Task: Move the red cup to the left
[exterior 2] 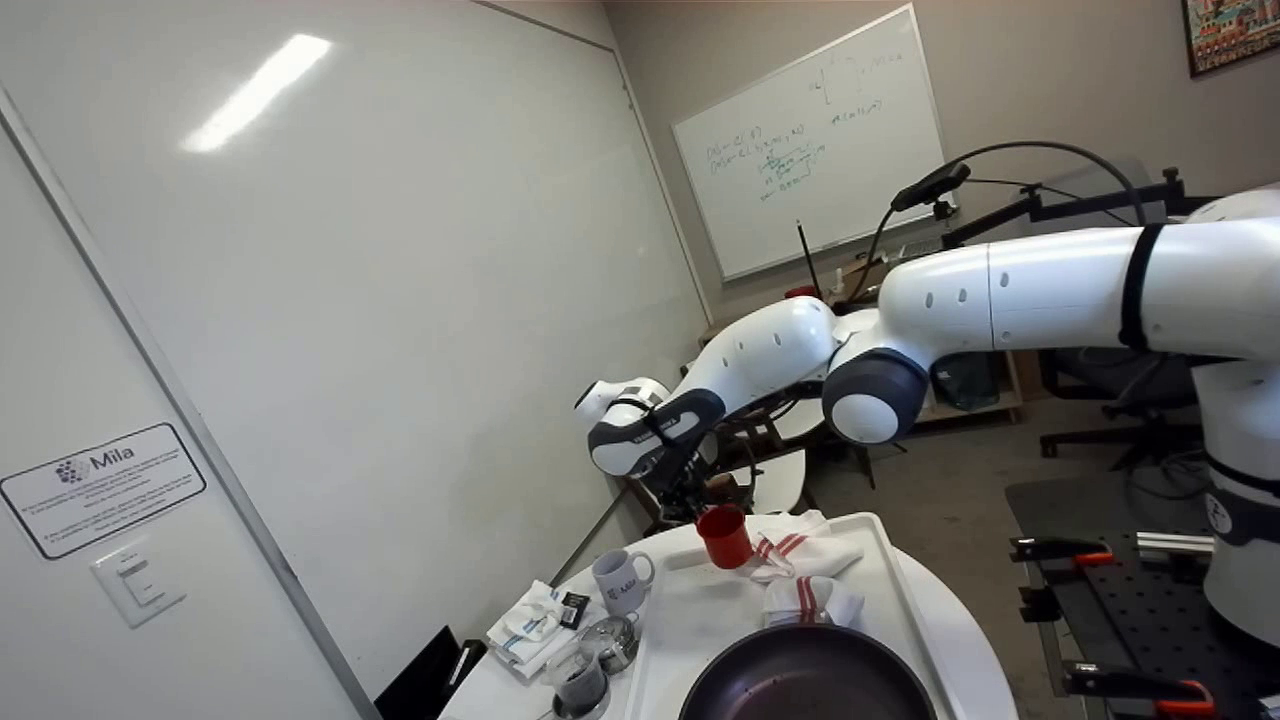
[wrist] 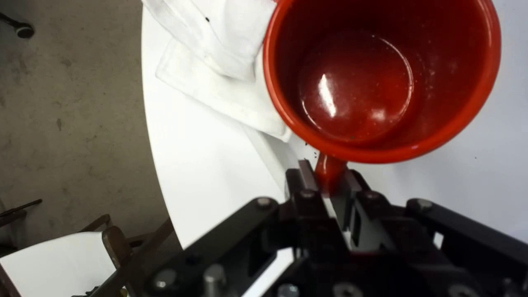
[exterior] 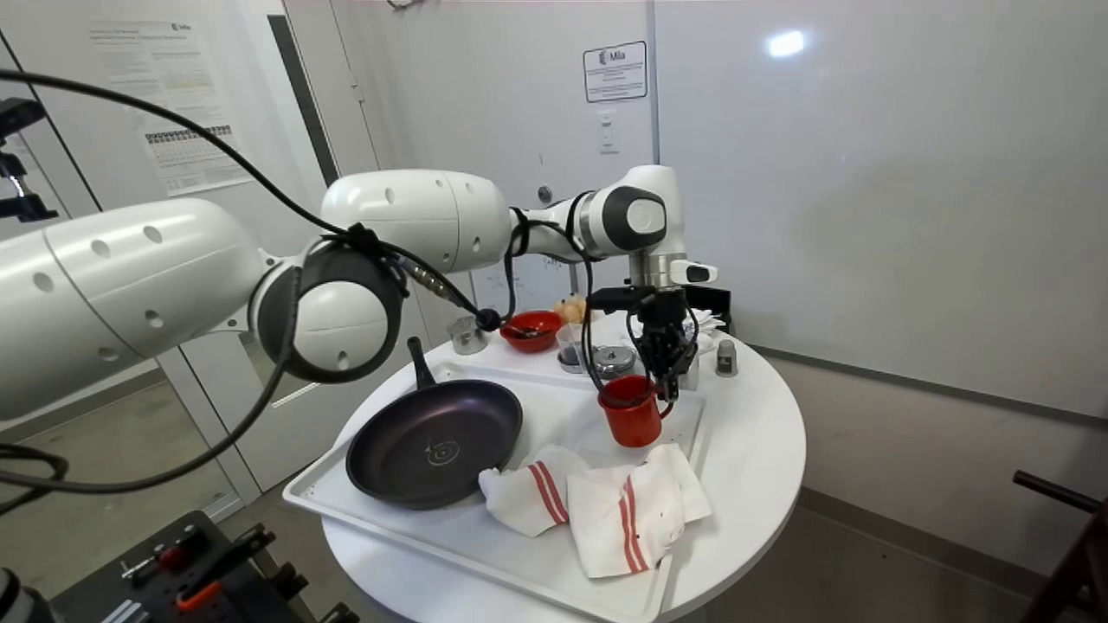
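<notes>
Red cup, beside hand, handle gripped

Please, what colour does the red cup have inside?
Inside, the red cup is red too; best seen in the wrist view.

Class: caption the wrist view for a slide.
Robotiq gripper pinching a red mug by its handle, white cloth partly hidden behind.

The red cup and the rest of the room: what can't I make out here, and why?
Red cup: part of the rim cut off by the wrist view's top edge.
Cup handle: partly hidden by the pincer in the wrist view.
Pan: lower part cut off by an exterior view's bottom edge.
Bowl: contents too small to name in an exterior view.
Sign: fine print too small to read in both exterior views.
</notes>
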`<state>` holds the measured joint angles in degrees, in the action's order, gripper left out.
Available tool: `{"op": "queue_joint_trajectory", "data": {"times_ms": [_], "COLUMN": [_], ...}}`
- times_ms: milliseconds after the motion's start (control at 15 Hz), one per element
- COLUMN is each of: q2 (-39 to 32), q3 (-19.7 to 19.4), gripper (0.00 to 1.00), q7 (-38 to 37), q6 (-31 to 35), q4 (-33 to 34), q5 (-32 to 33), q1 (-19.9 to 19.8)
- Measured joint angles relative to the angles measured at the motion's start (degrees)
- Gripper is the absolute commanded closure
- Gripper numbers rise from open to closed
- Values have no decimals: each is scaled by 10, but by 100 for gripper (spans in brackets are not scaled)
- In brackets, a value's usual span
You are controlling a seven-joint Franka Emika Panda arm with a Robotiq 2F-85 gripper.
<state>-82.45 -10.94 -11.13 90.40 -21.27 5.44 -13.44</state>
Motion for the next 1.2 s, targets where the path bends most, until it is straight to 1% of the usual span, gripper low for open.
{"op": "queue_joint_trajectory", "data": {"times_ms": [667,1200], "q2": [0,-1], "q3": [15,20], "gripper": [96,96], "q7": [32,47], "q6": [20,21], "q4": [0,-1], "q5": [0,0], "q1": [33,86]}}
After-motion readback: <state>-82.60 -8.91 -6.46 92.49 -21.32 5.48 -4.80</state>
